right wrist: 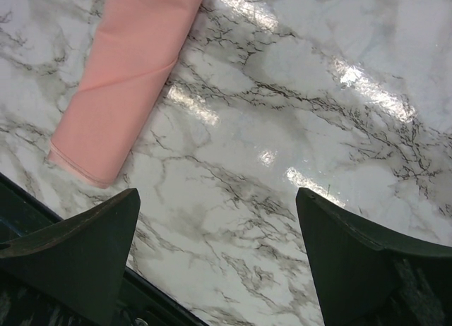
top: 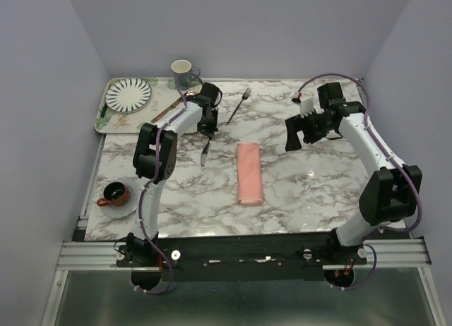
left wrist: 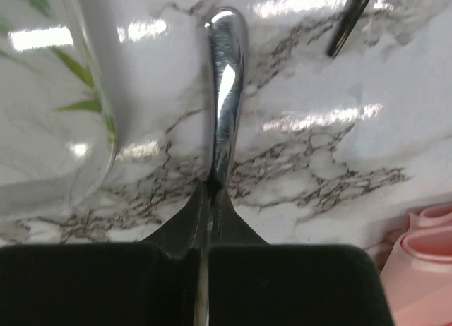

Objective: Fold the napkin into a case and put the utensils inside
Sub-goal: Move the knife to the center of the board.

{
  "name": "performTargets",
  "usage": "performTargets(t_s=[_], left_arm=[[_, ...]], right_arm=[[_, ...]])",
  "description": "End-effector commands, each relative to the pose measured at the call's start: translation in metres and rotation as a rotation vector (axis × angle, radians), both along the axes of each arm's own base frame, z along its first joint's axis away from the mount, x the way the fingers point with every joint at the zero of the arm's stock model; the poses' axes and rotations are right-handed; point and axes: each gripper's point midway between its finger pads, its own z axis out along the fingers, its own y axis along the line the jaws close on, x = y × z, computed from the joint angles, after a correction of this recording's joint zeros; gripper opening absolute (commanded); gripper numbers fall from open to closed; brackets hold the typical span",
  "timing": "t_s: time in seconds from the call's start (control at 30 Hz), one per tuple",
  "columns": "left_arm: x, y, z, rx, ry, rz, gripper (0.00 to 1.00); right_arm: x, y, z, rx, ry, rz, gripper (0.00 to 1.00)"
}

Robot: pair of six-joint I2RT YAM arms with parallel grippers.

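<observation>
At the near left of the marble table (top: 311, 192), a brown cup on its saucer (top: 113, 195) is seen standing apart from the work. Past it, at mid-table, the napkin (top: 248, 164) is shown already folded into a narrow salmon-pink case (top: 248, 181), laid flat with its long axis running from near to far.

Just to the left of it, the left gripper (top: 207, 137) is pictured clamped on one end of a slim silver utensil, taken to be the knife (top: 205, 153). In the wrist view the fingertips (left wrist: 183, 224) are pressed together on the metal, and the knife is seen running straight out from them over the marble. Whether it is lifted clear cannot be told.

The knife is held roughly parallel with the case, so a short carry to the robot's right is judged to be what the coming move calls for. Which end of the case is open cannot be made out. The left arm is the nearer one.

The right gripper (top: 300, 132) is held over bare marble on the other side of the case, its jaws spread wide and nothing between them.

Farther back, the fork (top: 238, 106) is seen lying on a slant between the arms. At the far left a tray (top: 101, 118) is loaded with a striped plate (top: 128, 94), a mug (top: 181, 72) and a brown-handled utensil (top: 166, 109). The table is closed in by plain lilac walls (top: 233, 29).
</observation>
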Motion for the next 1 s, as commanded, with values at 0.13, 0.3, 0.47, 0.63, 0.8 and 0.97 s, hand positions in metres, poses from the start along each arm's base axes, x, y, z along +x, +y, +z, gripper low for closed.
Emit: performTargets(t_s=[0.13, 0.3, 0.47, 0.63, 0.8, 0.97], left_arm=[[-0.050, 0.015, 0.028, 0.065, -0.024, -0.133, 0.00], [-0.060, 0.019, 0.037, 0.083, -0.080, -0.193, 0.00], [-0.044, 0.013, 0.047, 0.106, -0.127, -0.315, 0.30], [-0.032, 0.006, 0.052, 0.107, -0.123, -0.348, 0.41], [-0.027, -0.001, 0.032, 0.102, -0.072, -0.362, 0.39], [-0.027, -0.002, 0.014, 0.109, -0.015, -0.365, 0.39]], right_arm=[[0.008, 0.029, 0.011, 0.172, 0.034, 0.038, 1.00], [0.016, 0.048, 0.009, 0.276, 0.105, 0.055, 1.00], [0.015, 0.051, 0.010, 0.300, 0.119, 0.062, 1.00], [0.012, 0.049, 0.008, 0.292, 0.116, 0.061, 1.00], [0.010, 0.048, 0.006, 0.282, 0.113, 0.050, 1.00], [0.008, 0.045, 0.004, 0.270, 0.108, 0.040, 1.00]])
